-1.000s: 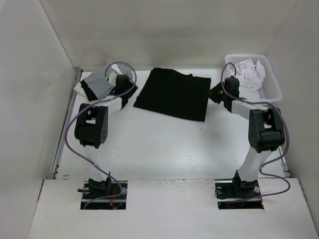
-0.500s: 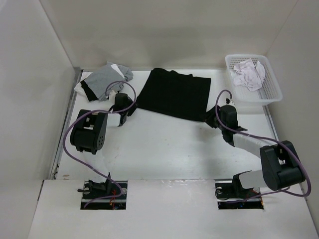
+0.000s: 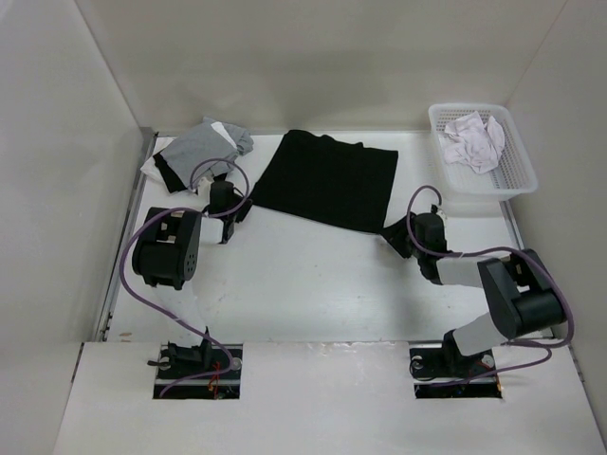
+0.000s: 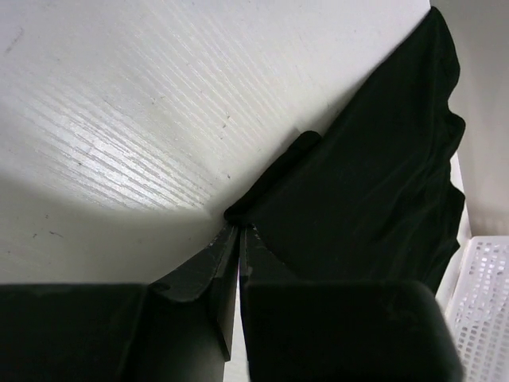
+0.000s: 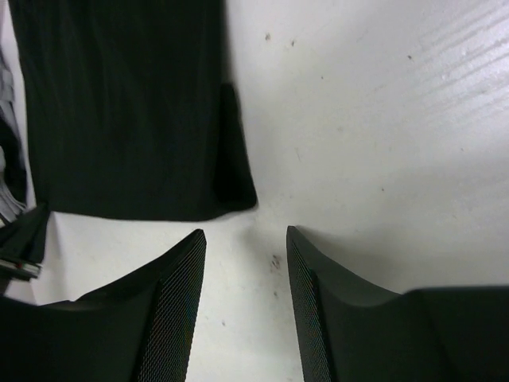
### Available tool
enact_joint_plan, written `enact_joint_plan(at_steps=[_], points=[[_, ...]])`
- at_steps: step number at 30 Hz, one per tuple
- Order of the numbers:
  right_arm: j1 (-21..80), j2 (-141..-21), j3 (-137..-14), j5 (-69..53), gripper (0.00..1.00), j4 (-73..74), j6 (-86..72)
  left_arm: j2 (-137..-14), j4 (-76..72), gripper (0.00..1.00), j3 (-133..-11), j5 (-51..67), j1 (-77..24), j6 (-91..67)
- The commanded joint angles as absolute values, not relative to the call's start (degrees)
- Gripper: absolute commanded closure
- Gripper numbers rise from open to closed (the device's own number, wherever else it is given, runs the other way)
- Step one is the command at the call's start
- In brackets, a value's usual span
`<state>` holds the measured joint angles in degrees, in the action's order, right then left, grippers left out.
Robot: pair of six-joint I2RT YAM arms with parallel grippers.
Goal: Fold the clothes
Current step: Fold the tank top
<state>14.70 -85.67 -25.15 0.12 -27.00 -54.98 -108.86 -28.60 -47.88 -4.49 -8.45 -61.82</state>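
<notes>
Clothes: black garment (image 3: pixel 327 180) lies flat on the worktop (image 3: pixel 303 284), upper middle of the top view.
Left pincer (image 4: pixel 236 229): closed, pinching the garment's lower-left corner.
Right pincer (image 5: pixel 245 232): wide, with the garment's lower-right corner just ahead of its tips, apart from them.

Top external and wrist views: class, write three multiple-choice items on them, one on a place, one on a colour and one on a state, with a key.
1. Where is the basket?
A. near left
B. far right
C. between the arm bases

2. What colour is the spread-out top?
A. black
B. grey
C. white

3. How is the right gripper?
A. shut on the top
B. shut on nothing
C. open

Key:
1 B, it sits in the far right corner of the table.
2 A, the flat cloth is plain black.
3 C, its jaws stand apart just short of the top's corner.
</notes>
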Motion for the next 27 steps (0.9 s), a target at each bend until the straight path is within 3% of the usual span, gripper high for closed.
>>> enact_joint_plan(at_steps=[1,17,21,25,27], points=[[14.98,-88.50,-26.89,2.81,0.50,-33.21,-58.70,-107.49,-31.38,0.98,-45.79,-4.84,-8.04,-62.58],[15.07,-96.67,-25.05,0.87,0.72,-41.57,-68.02,-105.12,-32.87,0.98,-42.36,-4.39,-8.04,-63.81],[15.07,-98.17,-25.84,2.63,0.81,-42.89,-68.64,-105.47,-33.13,0.98,-42.54,-4.39,-8.04,-63.81],[15.07,-98.88,-26.63,3.60,0.98,-43.24,-68.21,-105.12,-33.49,0.98,-42.37,-4.31,-8.22,-63.81],[15.07,-96.78,-25.93,2.73,1.00,-43.51,-67.50,-103.37,-33.84,1.00,-41.58,-3.43,-8.22,-63.90]])
